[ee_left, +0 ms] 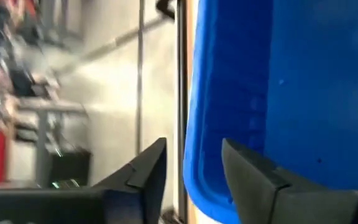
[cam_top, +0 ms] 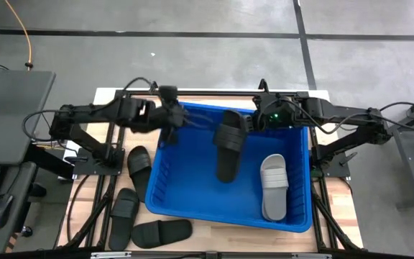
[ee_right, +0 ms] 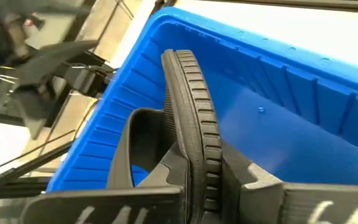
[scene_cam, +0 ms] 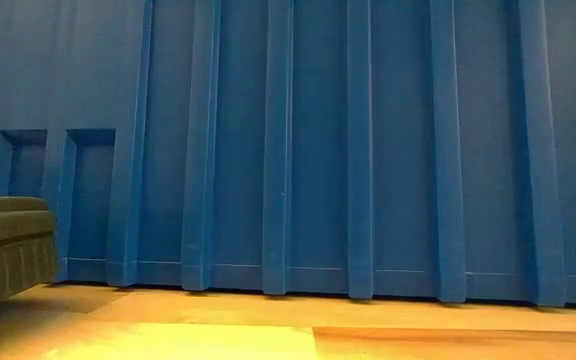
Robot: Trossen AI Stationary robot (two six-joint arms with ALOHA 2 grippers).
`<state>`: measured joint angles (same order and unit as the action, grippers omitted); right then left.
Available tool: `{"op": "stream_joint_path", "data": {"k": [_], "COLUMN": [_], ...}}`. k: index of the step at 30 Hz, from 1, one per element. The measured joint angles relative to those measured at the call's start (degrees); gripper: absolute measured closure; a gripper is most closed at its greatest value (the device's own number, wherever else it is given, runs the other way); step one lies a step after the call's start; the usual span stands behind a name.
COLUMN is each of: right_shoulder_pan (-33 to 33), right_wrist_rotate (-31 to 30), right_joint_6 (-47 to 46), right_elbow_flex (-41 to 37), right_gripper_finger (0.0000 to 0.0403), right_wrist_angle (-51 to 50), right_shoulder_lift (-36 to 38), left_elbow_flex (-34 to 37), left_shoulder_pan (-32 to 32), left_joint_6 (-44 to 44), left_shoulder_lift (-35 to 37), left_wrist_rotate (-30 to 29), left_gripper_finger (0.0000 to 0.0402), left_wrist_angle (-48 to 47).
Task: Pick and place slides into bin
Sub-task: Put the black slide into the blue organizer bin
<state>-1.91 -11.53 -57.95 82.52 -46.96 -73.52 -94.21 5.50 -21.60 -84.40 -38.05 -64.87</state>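
Observation:
The blue bin [cam_top: 192,194] stands on the wooden table; its ribbed wall [scene_cam: 368,150] fills the low view. My right gripper [cam_top: 254,124] is shut on a black slide [cam_top: 228,147] above the bin's far part. A light grey slide [cam_top: 273,185] lies flat on the bin's floor at the right. My left gripper [cam_top: 171,116] is open at the bin's far left corner, one finger [ee_left: 148,171] outside the rolled rim [ee_left: 197,180], the other [ee_left: 250,177] inside. Three black slides [cam_top: 139,169] [cam_top: 124,214] [cam_top: 161,232] lie on the table left of the bin. My right gripper pinches the black slide's sole near its strap end [ee_right: 194,186] between its two fingers, one on the ribbed tread side [ee_right: 207,149], one on the footbed side by the strap [ee_right: 135,149]. The slide stands on edge, lifted, and reaches away from the fingers over the bin. My left gripper straddles the bin's rim; I cannot tell whether it touches it.
The bin takes up most of the table's middle and right. A black slide's edge [scene_cam: 3,250] shows at the left of the low view. A dark desk [cam_top: 9,108] with a keyboard stands beyond the table's left edge.

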Motion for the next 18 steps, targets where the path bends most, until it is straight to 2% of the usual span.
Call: {"op": "stream_joint_path", "data": {"k": [3,7,12,15,18], "right_shoulder_pan": [0.23,0.93,2.22,3.78,4.93], "right_wrist_rotate": [0.56,2.24,9.67,10.20,7.88], "right_joint_6": [-1.45,-4.86,-12.76,-14.73,-15.55], "right_elbow_flex": [0.03,0.04,0.04,0.02,0.04], "right_gripper_finger": [0.0385,0.0385,0.0386,0.0386,0.0386], "right_wrist_angle": [2.36,0.81,-9.08,-12.00,-12.26], "right_shoulder_lift": [-0.30,-1.01,-2.00,-3.40,-5.51], "left_elbow_flex": [0.17,0.17,0.22,0.22,0.22], "left_shoulder_pan": [4.18,9.38,13.86,14.39,14.23], "left_joint_6": [1.09,-3.17,-5.67,-6.45,-6.01], "left_shoulder_lift": [0.71,1.16,1.16,1.16,1.16], "left_wrist_rotate": [3.02,7.33,12.49,14.37,15.18], "left_gripper_finger": [0.0231,0.0215,0.0219,0.0228,0.0238], "left_wrist_angle": [-0.63,0.56,1.33,2.11,3.11]}}
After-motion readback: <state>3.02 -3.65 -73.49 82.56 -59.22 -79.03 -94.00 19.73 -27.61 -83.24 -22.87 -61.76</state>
